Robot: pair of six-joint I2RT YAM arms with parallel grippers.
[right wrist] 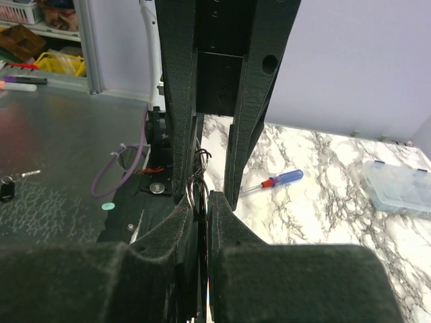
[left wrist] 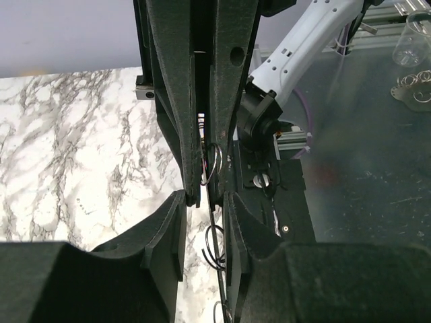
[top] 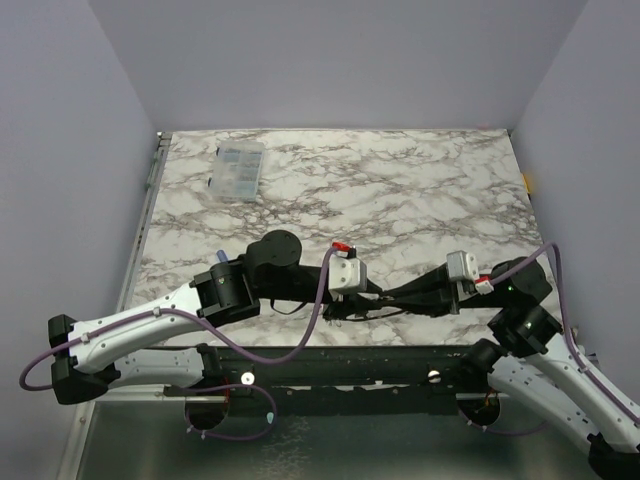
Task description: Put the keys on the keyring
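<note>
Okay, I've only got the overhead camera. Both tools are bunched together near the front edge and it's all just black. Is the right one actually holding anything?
Observer: Yes. In the right wrist view, the right tool is shut on a thin metal ring, pinched at its fingertips.
Operator: And the left one?
Observer: In the left wrist view, the left tool has a gap between its fingers. They flank the right tool's tip, and I can't see them clamping anything.
Operator: Anything else lying close by?
Observer: A screwdriver with a blue-and-red handle lies on the marble table just beyond the tools. Your view mostly hides it.
</note>
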